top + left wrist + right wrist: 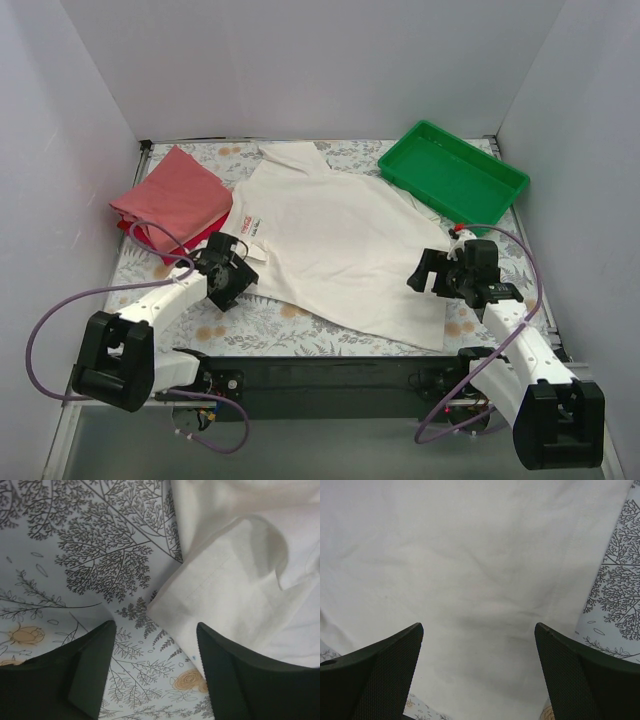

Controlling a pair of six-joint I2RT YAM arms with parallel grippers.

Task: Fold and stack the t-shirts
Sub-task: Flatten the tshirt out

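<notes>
Top view: 1 cream-white t-shirt (345, 250) lies spread out, unfolded, across the middle of the floral worktop (270, 325). Its collar points toward the left and its hem toward the right. A small red print (246, 222) shows close to the sleeve on the left of the view.

Far left: 1 folded salmon-pink t-shirt (172, 195) rests on a folded red t-shirt (205, 240), of which only the edges show. Whether this stack touches the cream shirt or only sits beside it, we cannot tell.

Far right corner: green tray (455, 170), its near edge just beside the cream shirt's hem.

Left fingers (90, 670): spread apart, gripping nothing. In the left wrist view the corner of a stitched sleeve hem lies in the gap between them. 1 finger is over bare worktop, the other over cloth. We cannot tell whether either touches the cloth.

Right fingers (380, 675): spread wide, gripping nothing, and poised over the cream shirt close to a stitched edge. A strip of patterned worktop shows beyond that edge.

The 2 arms sit low at opposite sides of the shirt, well apart.
</notes>
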